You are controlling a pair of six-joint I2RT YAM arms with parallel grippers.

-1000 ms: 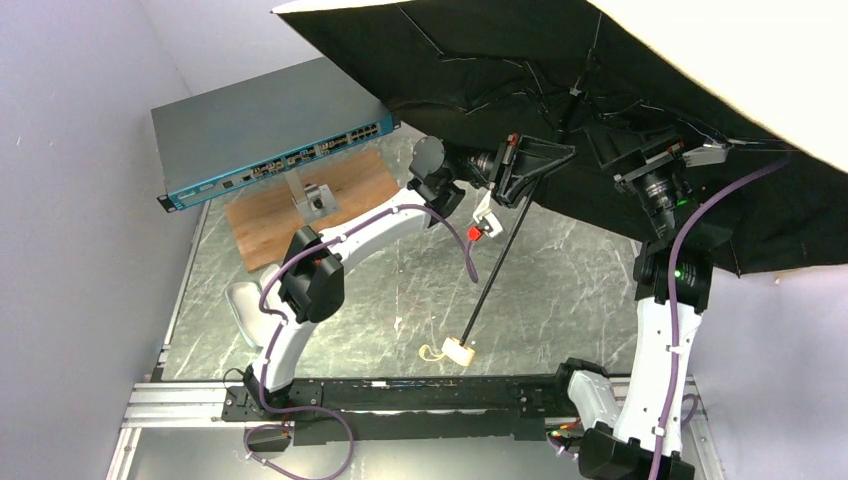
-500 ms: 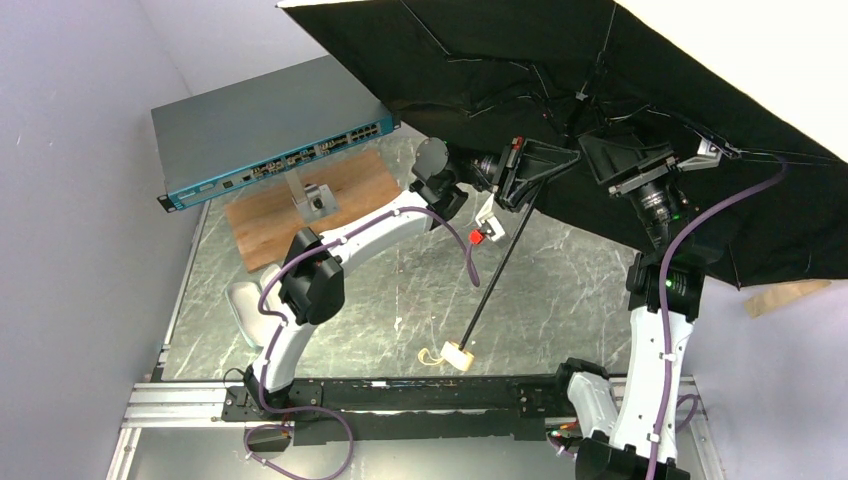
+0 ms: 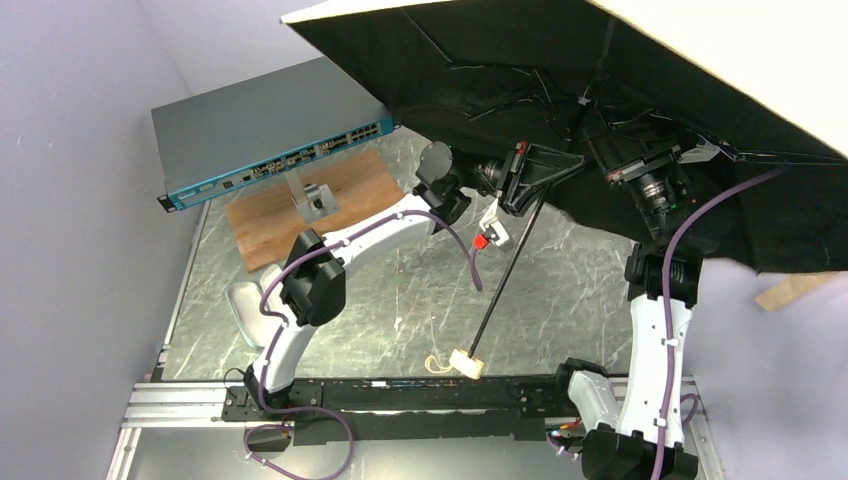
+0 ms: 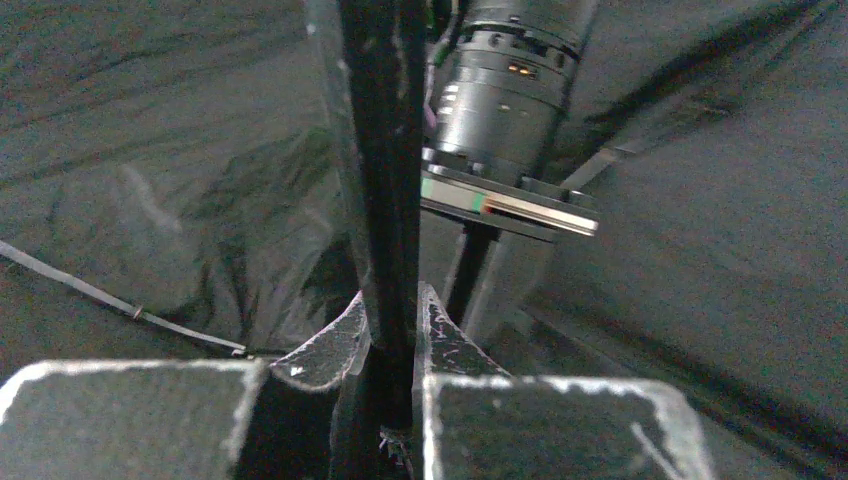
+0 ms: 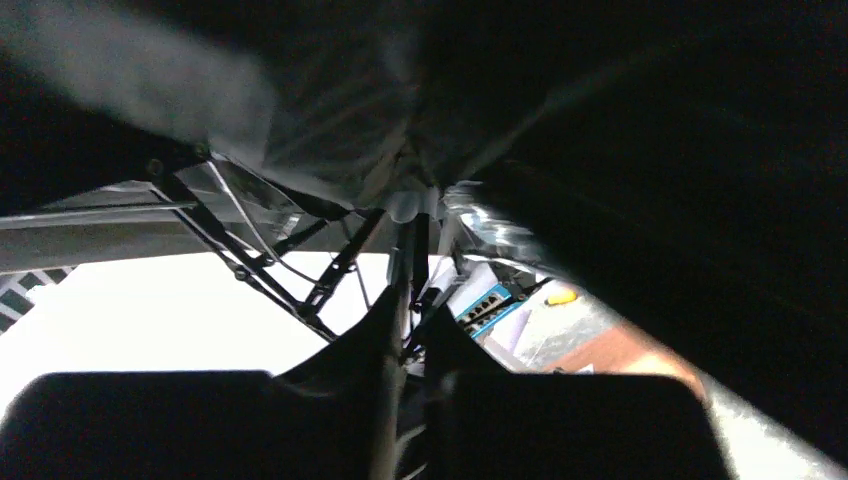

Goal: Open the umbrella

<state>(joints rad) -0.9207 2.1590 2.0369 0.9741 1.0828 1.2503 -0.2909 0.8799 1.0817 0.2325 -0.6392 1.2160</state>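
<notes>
The umbrella is spread open over the table's far right, black lining facing down and tan fabric on top. Its thin black shaft slants down to the cream handle, which is near the table's front edge. My left gripper is shut on the upper shaft; in the left wrist view the fingers pinch the dark shaft. My right gripper reaches under the canopy. In the right wrist view its jaws are closed round the shaft just below the ribs.
A grey-and-blue network switch sits on a metal bracket over a wooden board at the back left. A pale shallow tray lies by the left arm's base. Walls stand close on both sides, and a wooden piece sticks out at the right.
My right gripper has gone from wide open to closed round the shaft under the canopy. The canopy has tilted a little, and the handle has slid slightly right and nearer. The left grip is unchanged.
</notes>
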